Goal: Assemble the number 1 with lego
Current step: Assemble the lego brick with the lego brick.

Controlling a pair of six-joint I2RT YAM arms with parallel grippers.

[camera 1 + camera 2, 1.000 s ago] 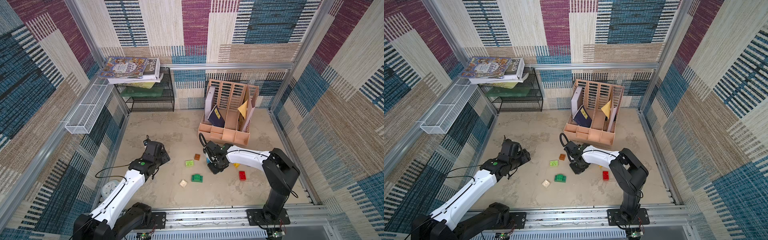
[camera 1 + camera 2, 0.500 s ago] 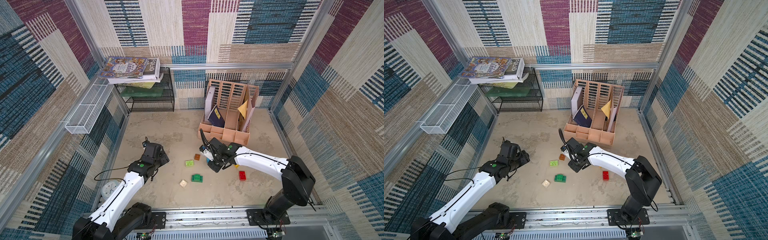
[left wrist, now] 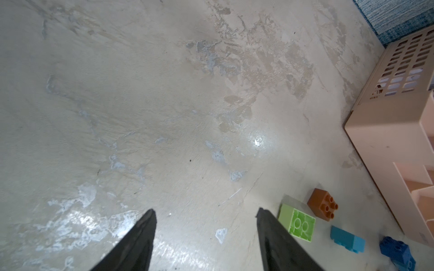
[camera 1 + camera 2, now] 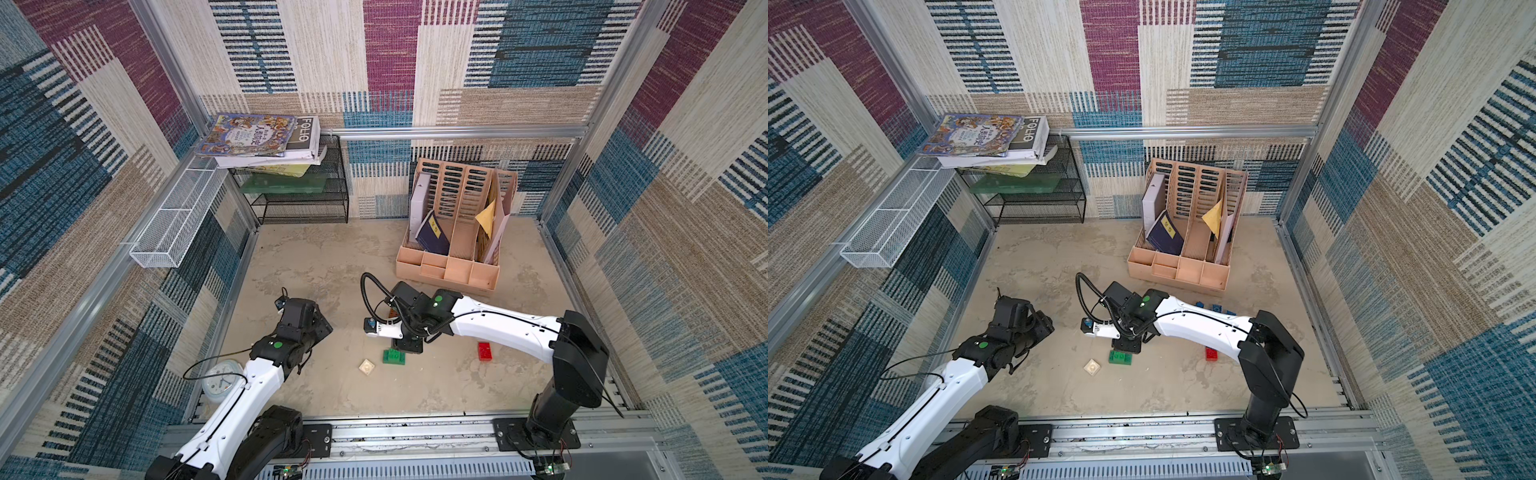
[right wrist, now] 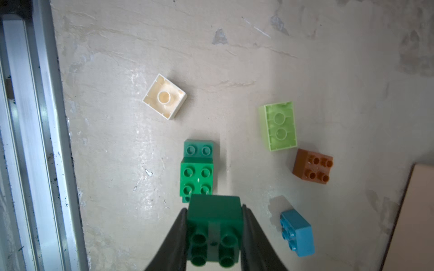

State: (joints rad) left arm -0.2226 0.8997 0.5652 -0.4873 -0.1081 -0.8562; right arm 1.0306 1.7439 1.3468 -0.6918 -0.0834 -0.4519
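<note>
Clamping a dark green brick (image 5: 215,225) by two opposite sides, the right jaws held it with its four studs turned toward the wrist camera, just beside one end of the green stack (image 5: 197,176) that stood on the mottled beige surface (image 4: 324,257). Whether the held brick touched the stack could not be told. The stack was a bright green square brick pressed onto the middle of a longer, darker green one, studs up. In both top views it lay just in front of the right jaws, on the side toward the robot's base rail. A cream brick (image 5: 164,96) lay upside down near the stack but apart from it, showing its hollow underside. A lime brick (image 5: 279,125), also upside down, lay near the stack on its opposite side. A brown brick (image 5: 312,167), upright with its studs facing up, sat a little farther from the stack than the lime one. A light blue brick (image 5: 297,232) lay on that same side, clear of the stack. A red brick (image 4: 484,350) sat well apart from the stack, past the right arm (image 4: 498,328), and dark blue bricks (image 4: 1217,308) lay farther still from it. The left jaws stood released and empty, their two black fingers (image 3: 138,241) spread over bare surface, well apart from the stack.
</note>
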